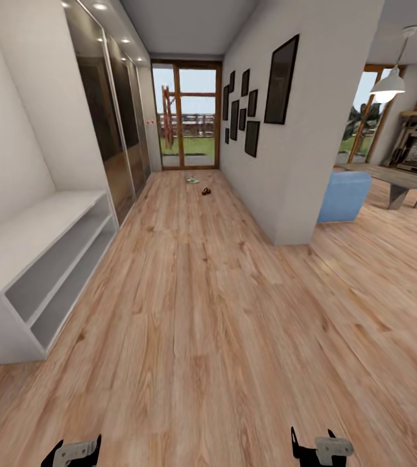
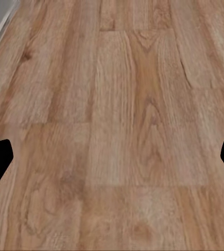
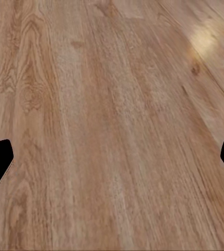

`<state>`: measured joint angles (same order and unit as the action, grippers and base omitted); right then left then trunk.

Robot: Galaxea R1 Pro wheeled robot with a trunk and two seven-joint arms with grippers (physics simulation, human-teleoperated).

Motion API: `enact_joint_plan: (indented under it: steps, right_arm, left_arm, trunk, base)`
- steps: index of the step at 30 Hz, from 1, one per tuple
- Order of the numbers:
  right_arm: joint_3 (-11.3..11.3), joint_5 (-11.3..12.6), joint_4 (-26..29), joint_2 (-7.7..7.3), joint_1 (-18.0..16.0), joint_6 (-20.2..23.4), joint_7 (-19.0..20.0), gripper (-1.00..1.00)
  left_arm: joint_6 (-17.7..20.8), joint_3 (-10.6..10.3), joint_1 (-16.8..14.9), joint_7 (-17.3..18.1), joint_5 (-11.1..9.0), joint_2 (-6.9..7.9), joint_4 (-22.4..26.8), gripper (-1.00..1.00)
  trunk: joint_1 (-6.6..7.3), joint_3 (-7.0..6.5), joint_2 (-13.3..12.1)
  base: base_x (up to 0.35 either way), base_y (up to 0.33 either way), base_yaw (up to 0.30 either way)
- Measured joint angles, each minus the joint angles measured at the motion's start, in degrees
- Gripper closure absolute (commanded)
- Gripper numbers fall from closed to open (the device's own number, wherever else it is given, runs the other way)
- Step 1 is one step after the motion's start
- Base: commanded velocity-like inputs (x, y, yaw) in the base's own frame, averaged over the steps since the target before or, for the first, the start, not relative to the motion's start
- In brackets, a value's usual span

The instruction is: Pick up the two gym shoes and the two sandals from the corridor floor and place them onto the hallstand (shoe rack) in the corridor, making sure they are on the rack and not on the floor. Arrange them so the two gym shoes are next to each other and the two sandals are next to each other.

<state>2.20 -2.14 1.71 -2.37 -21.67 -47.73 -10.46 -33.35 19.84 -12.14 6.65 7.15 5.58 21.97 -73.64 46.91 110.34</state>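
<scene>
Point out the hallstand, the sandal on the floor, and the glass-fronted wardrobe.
hallstand [image 1: 33, 237]: head view, on its bare bench top.
sandal [image 1: 206, 191]: head view, on the small dark shape far down the corridor.
glass-fronted wardrobe [image 1: 104, 110]: head view, on a dark glass door.

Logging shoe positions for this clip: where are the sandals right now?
In the head view, the sandals lie far down the corridor floor, near the glass door, just right of the gym shoes.
</scene>
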Motion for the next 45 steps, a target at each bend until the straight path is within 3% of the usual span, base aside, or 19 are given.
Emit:
enact_joint_plan:
  steps: [22, 45]
  right_arm:
    - [0.03, 0.0, 0.0, 0.0, 0.0, 0.0, 0.0, -1.0]
    - [0.03, 0.0, -0.08, 0.0, 0.0, 0.0, 0.0, -1.0]
  left_arm:
    - [-0.05, 0.01, -0.01, 0.0, -0.01, 0.04, 0.04, -1.0]
    - [-0.17, 0.0, 0.0, 0.0, 0.0, 0.0, 0.0, -1.0]
  trunk:
    - [0.0, -0.04, 0.0]
    - [0.0, -1.88, 0.0]
  base:
    - [0.337, 0.079, 0.0]
    - [0.337, 0.079, 0.0]
